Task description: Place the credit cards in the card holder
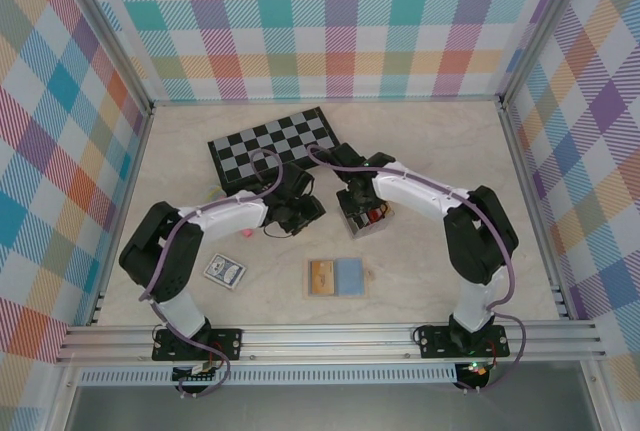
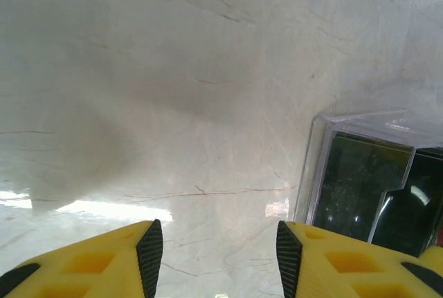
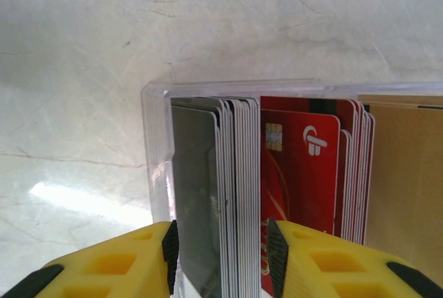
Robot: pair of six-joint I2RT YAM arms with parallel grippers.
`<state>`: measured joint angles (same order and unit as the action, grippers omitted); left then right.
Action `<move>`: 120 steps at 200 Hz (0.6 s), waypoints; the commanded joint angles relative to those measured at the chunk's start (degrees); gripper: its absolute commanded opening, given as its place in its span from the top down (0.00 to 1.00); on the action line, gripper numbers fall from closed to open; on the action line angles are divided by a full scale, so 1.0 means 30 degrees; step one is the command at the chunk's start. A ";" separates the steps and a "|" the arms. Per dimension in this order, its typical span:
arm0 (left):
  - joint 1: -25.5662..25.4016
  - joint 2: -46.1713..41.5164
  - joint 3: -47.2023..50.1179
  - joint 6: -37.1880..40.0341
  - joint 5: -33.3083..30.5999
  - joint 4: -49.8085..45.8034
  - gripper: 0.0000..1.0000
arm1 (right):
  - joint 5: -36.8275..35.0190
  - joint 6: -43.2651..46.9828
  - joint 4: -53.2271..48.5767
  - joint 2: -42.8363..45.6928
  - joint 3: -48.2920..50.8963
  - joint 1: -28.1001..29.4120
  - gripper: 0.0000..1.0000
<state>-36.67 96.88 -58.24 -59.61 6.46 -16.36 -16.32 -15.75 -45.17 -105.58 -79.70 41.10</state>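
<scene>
Right gripper (image 3: 223,253) is half-spread, pads straddling the grey cards (image 3: 208,173) standing in the holder (image 3: 156,153); can't tell if it pinches them. Red cards (image 3: 301,173) stand beside them in the holder. Left gripper (image 2: 218,256) is spread and empty, low over the table (image 2: 173,104) beside the holder; both arms bend inward toward mid-table.
</scene>
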 commanded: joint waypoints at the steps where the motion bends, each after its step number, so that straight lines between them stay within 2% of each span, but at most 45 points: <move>1: 0.0225 -0.0760 0.0543 -0.0451 -0.0714 0.0002 0.51 | -0.1481 0.0336 -0.0568 -0.0783 -0.0648 0.0326 0.60; 29: 0.0211 -0.1114 0.0893 -0.0482 -0.0934 -0.0019 0.51 | -0.2024 0.0422 -0.0453 -0.1293 -0.0679 0.0592 0.60; 58: 0.0216 -0.1295 0.0985 -0.0519 -0.0937 -0.0020 0.51 | -0.3906 0.0240 -0.0891 -0.1359 -0.0998 0.0915 0.60; 83: 0.0230 -0.1327 0.0926 -0.0476 -0.0796 -0.0014 0.51 | -0.4612 0.0296 -0.1000 -0.0998 -0.1075 0.1006 0.60; 120: 0.0218 -0.1355 0.0955 -0.0459 -0.0630 0.0656 0.51 | -0.4728 0.0319 -0.1083 -0.0726 -0.0976 0.1010 0.67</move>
<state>-36.49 94.43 -55.90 -60.69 4.84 -15.90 -27.92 -15.33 -46.33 -109.45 -81.36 44.01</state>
